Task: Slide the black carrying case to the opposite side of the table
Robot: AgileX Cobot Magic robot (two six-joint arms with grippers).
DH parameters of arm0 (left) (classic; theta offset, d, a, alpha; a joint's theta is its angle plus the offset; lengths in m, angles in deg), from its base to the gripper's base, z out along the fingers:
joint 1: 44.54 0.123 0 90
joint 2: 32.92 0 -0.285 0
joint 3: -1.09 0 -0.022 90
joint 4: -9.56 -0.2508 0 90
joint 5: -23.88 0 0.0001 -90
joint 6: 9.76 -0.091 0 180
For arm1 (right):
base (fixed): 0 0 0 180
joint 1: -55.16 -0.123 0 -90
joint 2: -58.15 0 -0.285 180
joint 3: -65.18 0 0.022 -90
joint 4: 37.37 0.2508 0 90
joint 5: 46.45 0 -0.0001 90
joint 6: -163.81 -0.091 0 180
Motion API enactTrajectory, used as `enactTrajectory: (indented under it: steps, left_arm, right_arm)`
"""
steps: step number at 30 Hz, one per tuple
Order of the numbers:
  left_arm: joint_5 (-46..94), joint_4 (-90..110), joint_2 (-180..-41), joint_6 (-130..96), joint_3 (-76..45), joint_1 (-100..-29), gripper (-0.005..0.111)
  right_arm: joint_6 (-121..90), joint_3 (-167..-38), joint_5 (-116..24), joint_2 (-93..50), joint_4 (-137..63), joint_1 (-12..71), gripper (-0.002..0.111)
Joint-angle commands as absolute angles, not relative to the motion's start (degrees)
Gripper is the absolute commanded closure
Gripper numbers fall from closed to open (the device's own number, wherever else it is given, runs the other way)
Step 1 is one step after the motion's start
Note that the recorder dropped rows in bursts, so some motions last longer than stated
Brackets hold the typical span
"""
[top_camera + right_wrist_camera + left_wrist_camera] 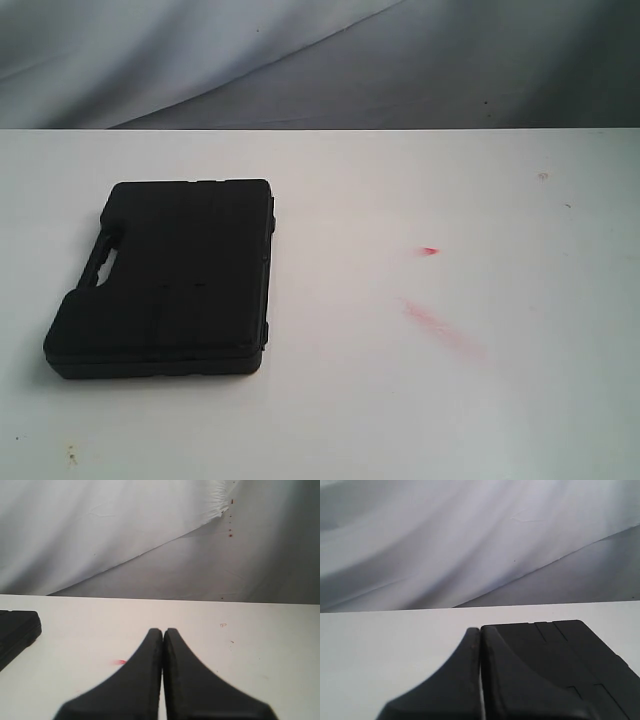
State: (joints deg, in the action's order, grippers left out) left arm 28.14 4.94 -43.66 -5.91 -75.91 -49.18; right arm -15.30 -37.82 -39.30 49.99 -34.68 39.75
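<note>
The matte black case [170,275] lies flat on the left half of the white table [420,400], its handle cut-out on the left edge. Neither arm shows in the exterior view. In the left wrist view my left gripper [480,630] is shut with nothing in it, its tips high in front of the case [580,665], which fills the area beside and beyond one finger. My right gripper [163,631] is shut and empty over bare table, and only a corner of the case [17,627] shows far off to its side.
Faint red marks [430,318] and a small red spot [429,251] lie right of the table's middle. A grey-white draped cloth [300,60] hangs behind the far edge. A few dark specks sit near the front left corner.
</note>
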Motion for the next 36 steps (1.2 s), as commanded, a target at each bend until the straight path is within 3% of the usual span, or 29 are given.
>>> enactTrajectory:
  steps: [1, 36]
  left_arm:
    - [28.5, 4.5, -43.4, -5.7, -76.1, -49.1, 0.106]
    - [29.3, 3.9, -43.4, -5.7, -76.1, -49.0, 0.106]
  right_arm:
    - [-15.4, -37.6, -39.4, 50.4, -34.9, 40.0, 0.108]
    - [-15.4, -37.6, -39.4, 50.4, -34.9, 40.0, 0.108]
